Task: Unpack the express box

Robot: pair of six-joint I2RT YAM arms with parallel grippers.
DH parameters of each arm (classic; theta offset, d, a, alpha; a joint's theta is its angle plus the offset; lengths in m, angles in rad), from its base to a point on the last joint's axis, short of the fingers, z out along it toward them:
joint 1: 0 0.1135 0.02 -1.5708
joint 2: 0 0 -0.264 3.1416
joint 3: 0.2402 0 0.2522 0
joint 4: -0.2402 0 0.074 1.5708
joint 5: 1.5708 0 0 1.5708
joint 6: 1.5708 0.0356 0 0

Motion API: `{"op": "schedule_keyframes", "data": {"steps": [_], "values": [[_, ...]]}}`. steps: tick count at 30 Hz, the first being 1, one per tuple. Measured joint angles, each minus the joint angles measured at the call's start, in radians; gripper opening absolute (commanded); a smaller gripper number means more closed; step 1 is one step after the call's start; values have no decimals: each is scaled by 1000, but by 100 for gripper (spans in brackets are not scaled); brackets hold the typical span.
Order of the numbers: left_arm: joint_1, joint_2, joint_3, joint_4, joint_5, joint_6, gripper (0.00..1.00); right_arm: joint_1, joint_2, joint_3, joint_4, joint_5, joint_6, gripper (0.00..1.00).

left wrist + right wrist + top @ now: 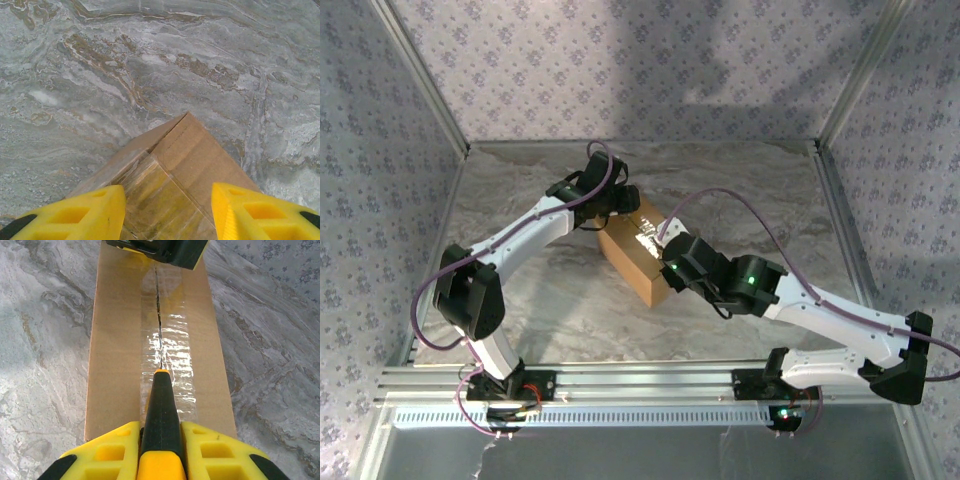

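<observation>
One box point(635, 265) lies mid-table, set at an angle, its flaps down and clear tape point(167, 347) running along the top seam. The step in hand looks like slitting that tape. The right gripper point(161, 429) is clamped on a black-and-yellow cutter point(161, 405), whose tip rests on the seam about halfway along the lid, pointing toward the far end. A dark line runs along the seam ahead of the tip. It may be a cut or just the gap between the flaps under the tape, and the wrist view is too glary to tell. At the far end, the left gripper point(167, 194) hangs over the box with its fingers point(95, 215) spread to either side of the corner, closed on nothing; it seems placed to steady the carton. The marble-patterned table point(550, 310) lies bare around it. Next, the cutter should be drawn straight along the seam at shallow depth while the left arm braces the box against sliding, and then the flaps can be lifted.
</observation>
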Motion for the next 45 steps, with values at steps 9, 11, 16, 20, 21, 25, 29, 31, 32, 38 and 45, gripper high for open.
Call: {"op": "schedule_keyframes", "data": {"steps": [9,11,16,20,21,25,29,31,32,38,45], "values": [[0,0,-1,0,0,0,51,10,-5,10,-21,4,0,0],[0,0,-1,0,0,0,51,12,-5,24,-31,5,0,0],[6,0,-1,0,0,0,51,21,-10,35,-37,11,0,0],[5,0,-1,0,0,0,51,30,-12,35,-45,19,1,0],[6,0,-1,-1,0,0,51,32,-13,35,-48,22,1,0],[6,0,-1,-1,-1,0,51,40,-24,36,-61,27,2,0],[6,0,-1,0,-8,0,51,49,-34,37,-75,37,13,0],[6,0,-2,0,-9,0,51,53,-39,37,-82,42,19,0],[6,0,-2,0,-12,0,51,55,-41,37,-87,44,23,0],[6,-4,-14,13,-19,-1,51,66,-45,37,-99,58,42,0],[7,-8,-19,15,-23,-3,51,77,-51,28,-110,68,67,0]]}}
